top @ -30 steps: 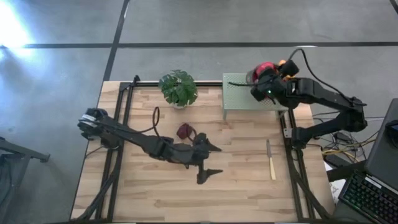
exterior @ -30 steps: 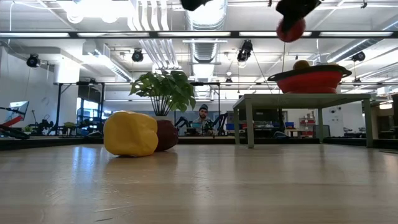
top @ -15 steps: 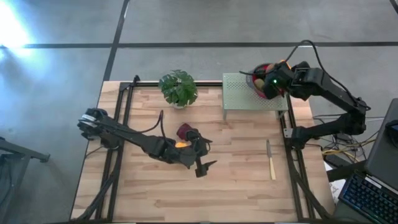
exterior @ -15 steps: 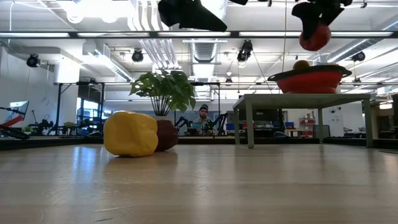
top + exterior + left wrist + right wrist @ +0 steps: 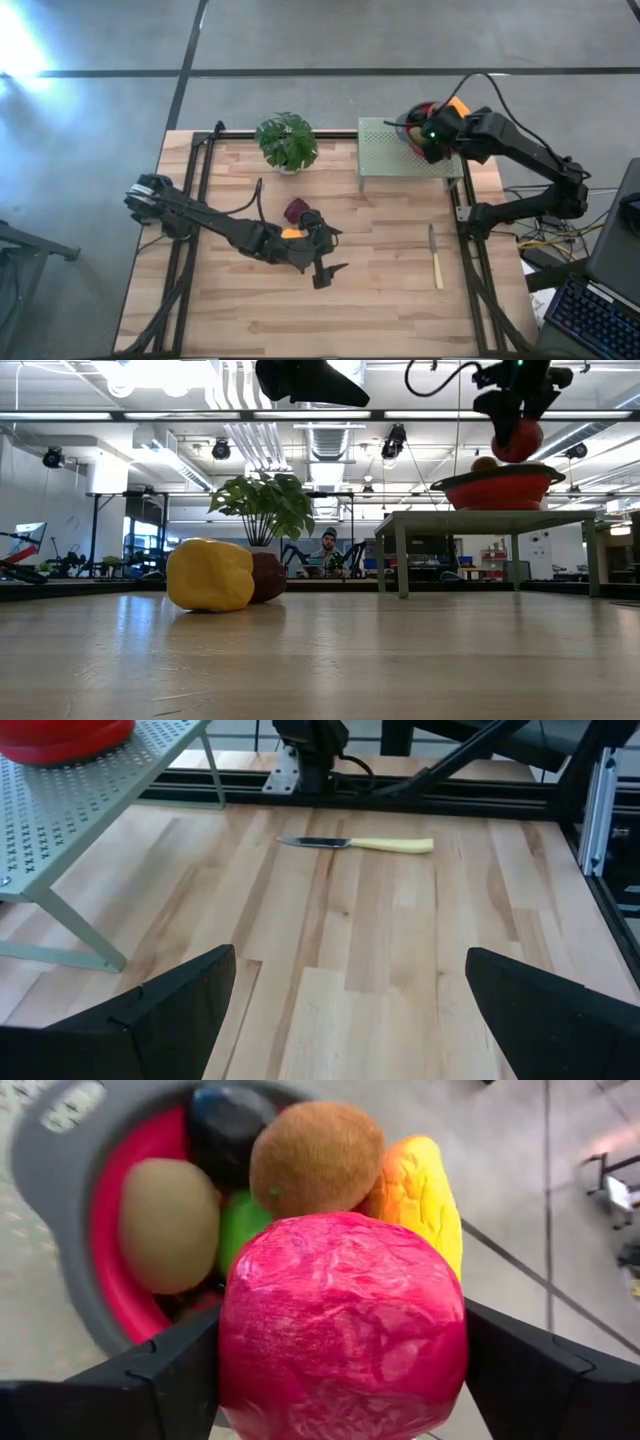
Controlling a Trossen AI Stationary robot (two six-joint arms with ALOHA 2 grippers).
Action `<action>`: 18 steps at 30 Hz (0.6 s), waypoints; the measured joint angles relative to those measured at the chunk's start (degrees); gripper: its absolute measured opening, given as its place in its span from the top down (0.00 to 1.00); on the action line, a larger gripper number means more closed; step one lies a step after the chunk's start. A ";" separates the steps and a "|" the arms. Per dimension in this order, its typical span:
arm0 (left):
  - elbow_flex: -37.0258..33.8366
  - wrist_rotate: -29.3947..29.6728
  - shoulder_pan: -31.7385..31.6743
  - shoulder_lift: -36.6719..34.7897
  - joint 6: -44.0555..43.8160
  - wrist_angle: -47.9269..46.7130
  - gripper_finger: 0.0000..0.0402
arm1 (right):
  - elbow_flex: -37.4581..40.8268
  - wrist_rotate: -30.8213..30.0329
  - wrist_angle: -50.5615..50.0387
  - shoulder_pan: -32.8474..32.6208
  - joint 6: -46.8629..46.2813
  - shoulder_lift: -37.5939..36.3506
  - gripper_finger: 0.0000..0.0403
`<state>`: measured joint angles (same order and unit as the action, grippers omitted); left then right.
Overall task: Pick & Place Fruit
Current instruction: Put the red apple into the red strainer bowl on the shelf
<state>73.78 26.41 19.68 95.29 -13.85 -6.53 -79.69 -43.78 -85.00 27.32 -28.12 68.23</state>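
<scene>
1. In the high view we see our right gripper (image 5: 424,135) in the upper right of the frame, above the red bowl (image 5: 500,489) that stands on the pale green perforated stand (image 5: 385,160) at the far right corner of the tabletop (image 5: 380,290).
2. The right gripper is clamped on a red fruit (image 5: 342,1325); in the right wrist view its two dark fingers (image 5: 160,1375) press on either side of it.
3. In the low view the red fruit hangs at the upper right of the frame, just above the bowl's rim.
4. The bowl already holds other fruit: a brown kiwi (image 5: 316,1158), a second duller brown fruit (image 5: 168,1223), a green one (image 5: 243,1225), an orange-yellow one (image 5: 418,1185) and a dark one (image 5: 228,1120).
5. Our left gripper (image 5: 325,257) sits near the middle of the high view, over the tabletop, with its fingers wide apart and nothing between them.
6. Just beside it, toward the upper left, lie a maroon fruit (image 5: 296,210) and an orange-yellow fruit (image 5: 290,233), partly covered by the arm.
7. In the low view the yellow fruit (image 5: 210,575) lies at the left of the frame with the maroon one (image 5: 268,577) touching it behind.
8. A potted plant (image 5: 287,142) stands at the top centre of the tabletop.
9. A knife (image 5: 434,257) with a pale handle lies at the right of the tabletop, well apart from both grippers.
</scene>
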 joint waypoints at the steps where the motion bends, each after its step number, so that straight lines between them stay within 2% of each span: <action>1: -0.02 0.00 0.00 0.00 -0.02 0.01 0.01 | 0.68 -0.46 0.05 0.29 -0.01 0.00 0.18; 7: -0.04 0.00 -0.02 0.00 -0.07 0.01 0.01 | 3.76 -1.07 1.28 2.75 0.06 0.00 0.20; 18: -0.04 0.00 -0.02 0.00 -0.07 0.00 0.01 | 7.09 -1.21 2.07 4.41 2.07 0.04 0.11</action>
<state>73.73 26.41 19.66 95.29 -13.91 -6.53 -72.60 -44.99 -82.93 31.73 -26.05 68.27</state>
